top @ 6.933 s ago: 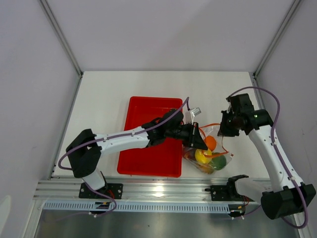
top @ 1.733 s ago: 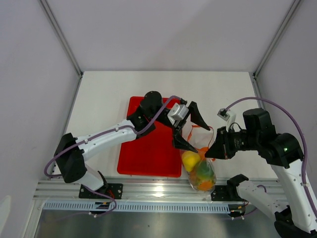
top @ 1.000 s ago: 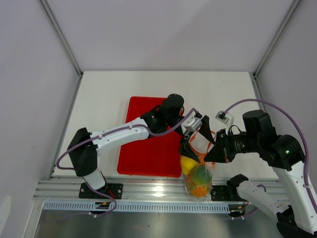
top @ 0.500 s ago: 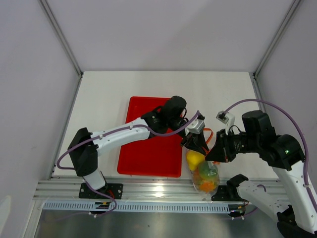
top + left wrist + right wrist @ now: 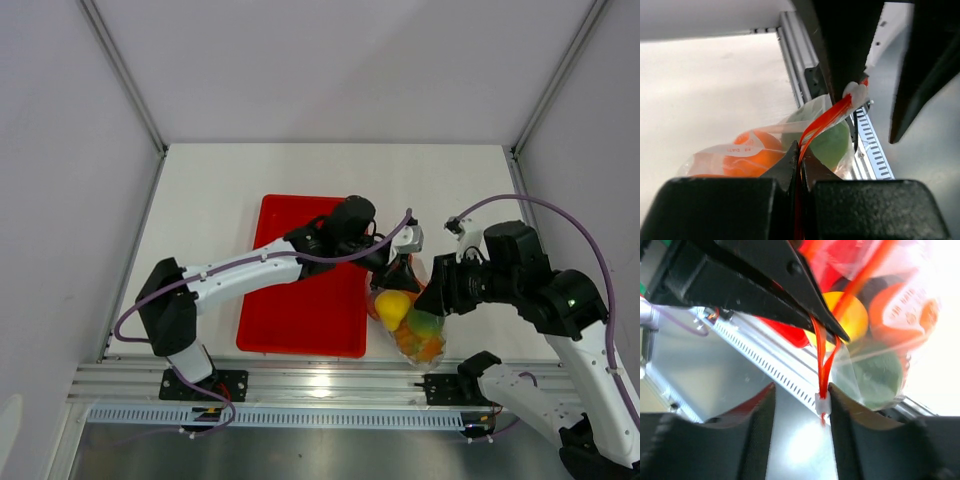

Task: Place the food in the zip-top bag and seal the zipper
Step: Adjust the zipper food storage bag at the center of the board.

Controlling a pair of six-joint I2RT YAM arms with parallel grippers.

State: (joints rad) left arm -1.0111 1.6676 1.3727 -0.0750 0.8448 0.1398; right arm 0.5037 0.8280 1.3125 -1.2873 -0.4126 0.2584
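Observation:
The clear zip-top bag [image 5: 412,322] hangs off the table, just right of the red tray. It holds the food: a yellow fruit [image 5: 392,309], a green fruit [image 5: 424,322] and an orange [image 5: 420,347]. My left gripper [image 5: 400,270] is shut on the red-orange zipper [image 5: 826,118], pinching the bag's mouth flat [image 5: 800,150]. The orange [image 5: 751,151] and green fruit [image 5: 831,145] hang below it. My right gripper [image 5: 434,297] is open, its jaws straddling the zipper's end [image 5: 801,387]. The white slider [image 5: 822,403] rests against one of its fingers [image 5: 850,425].
The red tray [image 5: 300,290] lies left of the bag, under my left arm. The metal rail [image 5: 300,385] runs along the near table edge below the bag. The right arm's cable [image 5: 540,205] loops above its wrist.
My left gripper, open a second ago, has closed on the zipper and lifted the bag slightly up. My right gripper has moved in close to the zipper's end.

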